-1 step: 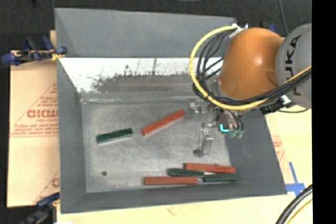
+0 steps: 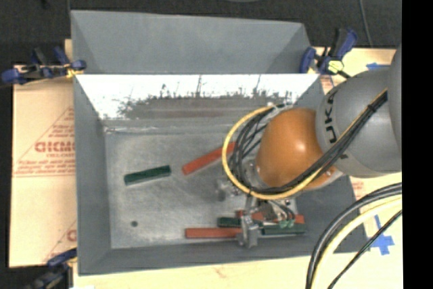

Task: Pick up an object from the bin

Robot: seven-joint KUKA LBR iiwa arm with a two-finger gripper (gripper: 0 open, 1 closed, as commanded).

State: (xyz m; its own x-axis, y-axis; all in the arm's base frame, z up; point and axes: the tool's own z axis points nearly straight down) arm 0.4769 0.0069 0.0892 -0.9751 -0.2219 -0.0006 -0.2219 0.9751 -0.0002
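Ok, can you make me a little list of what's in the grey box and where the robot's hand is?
bin: grey metal
gripper: low in the bin's lower right part
nearest things: brown-red stick along the bottom wall, its right end at the gripper; dark green piece just above that end
farther off: green stick on the left; orange-red stick in the middle
held: cannot tell

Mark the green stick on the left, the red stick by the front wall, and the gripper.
green stick point(image 2: 147, 176): camera view, middle of its length.
red stick point(image 2: 210, 233): camera view, middle of its visible length.
gripper point(image 2: 250, 232): camera view, its lower tip.
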